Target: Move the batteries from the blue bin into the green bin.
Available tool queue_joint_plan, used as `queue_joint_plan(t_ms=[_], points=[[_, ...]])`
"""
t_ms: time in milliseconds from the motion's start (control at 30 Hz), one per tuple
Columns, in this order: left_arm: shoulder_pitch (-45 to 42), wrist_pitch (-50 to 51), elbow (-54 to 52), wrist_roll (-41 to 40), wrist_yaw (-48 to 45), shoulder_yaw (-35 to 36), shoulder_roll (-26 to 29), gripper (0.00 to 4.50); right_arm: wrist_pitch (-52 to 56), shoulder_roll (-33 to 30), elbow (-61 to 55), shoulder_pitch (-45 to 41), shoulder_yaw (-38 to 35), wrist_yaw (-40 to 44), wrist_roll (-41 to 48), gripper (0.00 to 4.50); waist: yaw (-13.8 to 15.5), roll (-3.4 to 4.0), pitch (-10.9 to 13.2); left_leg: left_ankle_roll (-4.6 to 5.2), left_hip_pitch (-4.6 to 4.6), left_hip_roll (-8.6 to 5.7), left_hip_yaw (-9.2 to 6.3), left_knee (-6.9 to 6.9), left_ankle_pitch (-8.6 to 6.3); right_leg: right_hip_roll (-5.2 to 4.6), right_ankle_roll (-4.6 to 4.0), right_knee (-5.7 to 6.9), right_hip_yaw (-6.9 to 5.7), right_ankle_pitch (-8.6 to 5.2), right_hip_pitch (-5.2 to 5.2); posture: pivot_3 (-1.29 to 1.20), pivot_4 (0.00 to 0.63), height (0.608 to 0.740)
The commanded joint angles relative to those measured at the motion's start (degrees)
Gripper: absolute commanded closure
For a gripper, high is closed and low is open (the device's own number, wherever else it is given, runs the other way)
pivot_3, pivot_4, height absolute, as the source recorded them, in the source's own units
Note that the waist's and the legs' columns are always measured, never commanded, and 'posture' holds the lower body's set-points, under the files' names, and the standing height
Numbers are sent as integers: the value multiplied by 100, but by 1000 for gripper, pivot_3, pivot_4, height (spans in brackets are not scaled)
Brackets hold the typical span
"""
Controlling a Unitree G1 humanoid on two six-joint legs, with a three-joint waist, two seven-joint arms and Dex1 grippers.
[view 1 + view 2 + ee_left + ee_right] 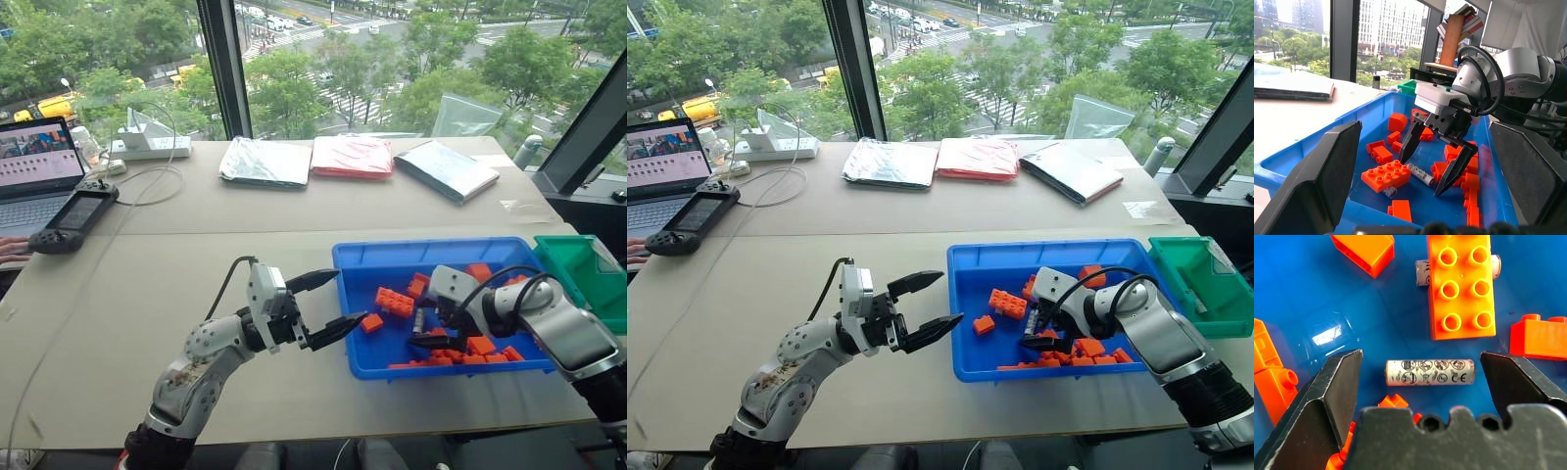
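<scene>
Down on the floor of the blue bin (364, 257), a battery (1430, 372) lies between the right gripper (1420, 374)'s 2 parted fingers, its long axis running from one to the other; the left gripper (325, 305) hangs open farther off.

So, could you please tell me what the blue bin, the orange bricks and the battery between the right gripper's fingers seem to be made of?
Blue bin: glossy moulded plastic, judging by highlights on its floor.
Orange bricks: hard, shiny plastic with moulded studs.
Battery: probably metal under a silvery printed wrap; the casing itself is hidden.
</scene>
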Motion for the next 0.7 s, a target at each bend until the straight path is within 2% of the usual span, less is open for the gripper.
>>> queue_joint_plan(t_ms=[33,300,533,600,700], points=[[10,-89,-122,-10,-50,-21,-26,0,69,-87,-65,123,-24,34,-136,2024,1,0,0,0,0,0,0,0,0,0,0,0,0,0,0,0,150,740],[-10,-88,-107,-5,-66,-19,-32,0,209,-203,-274,187,-267,-84,-110,2024,8,0,0,0,0,0,0,0,0,0,0,0,0,0,0,0,150,740],[-27,-73,-100,-8,-71,11,-14,0,982,-554,-1145,424,-1492,-340,361,2024,33,0,0,0,-4,-1,1,0,0,-2,0,1,1,0,-6,0,150,740],[-24,-71,-96,-13,-75,12,-14,0,1064,-557,-1151,400,-1790,-615,297,2024,27,0,0,0,-4,0,1,0,0,0,0,2,1,0,-6,0,150,740],[-28,-72,-70,-17,-98,7,-14,0,1331,-261,-435,-252,-2275,-1918,-242,2024,8,0,0,0,-3,0,2,0,0,0,0,1,1,0,-5,0,150,740]])
